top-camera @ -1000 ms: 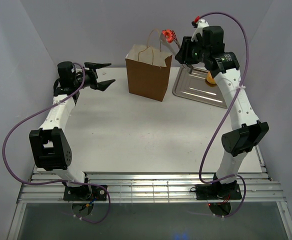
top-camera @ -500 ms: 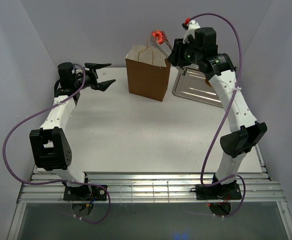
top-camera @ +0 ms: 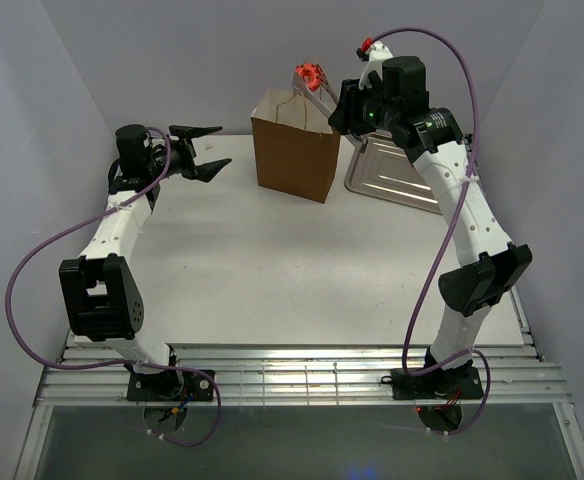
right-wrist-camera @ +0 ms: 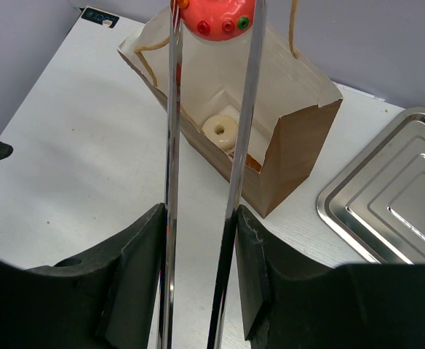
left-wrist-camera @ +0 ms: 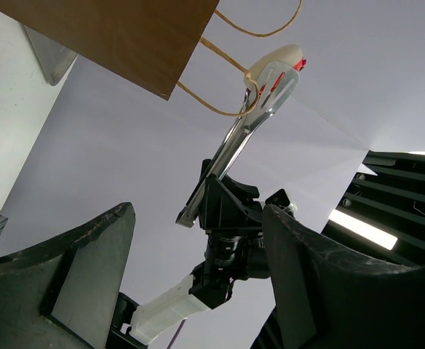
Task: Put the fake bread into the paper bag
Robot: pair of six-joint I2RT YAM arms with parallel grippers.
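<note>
The brown paper bag (top-camera: pixel 294 150) stands upright at the back middle of the table, mouth open. My right gripper (top-camera: pixel 347 105) is shut on the silver tongs (top-camera: pixel 327 92), which pinch the red-topped tart (top-camera: pixel 309 74) just above the bag. In the right wrist view the tart (right-wrist-camera: pixel 212 16) hangs between the tong arms (right-wrist-camera: pixel 170 182) over the bag (right-wrist-camera: pixel 292 145). A pale round pastry (right-wrist-camera: pixel 220 129) and an orange piece (right-wrist-camera: pixel 252 161) lie inside. My right gripper (right-wrist-camera: pixel 198 247) squeezes the tongs. My left gripper (top-camera: pixel 204 150) is open and empty, left of the bag.
A flat silver tray (top-camera: pixel 397 175) lies right of the bag, partly under my right arm; it also shows in the right wrist view (right-wrist-camera: pixel 394 196). The left wrist view looks up at the bag (left-wrist-camera: pixel 110 36), the tongs (left-wrist-camera: pixel 241 131) and my right gripper.
My right arm has swung left from over the tray, carrying the tart in the tongs to above the bag's mouth. The left arm has not moved.
</note>
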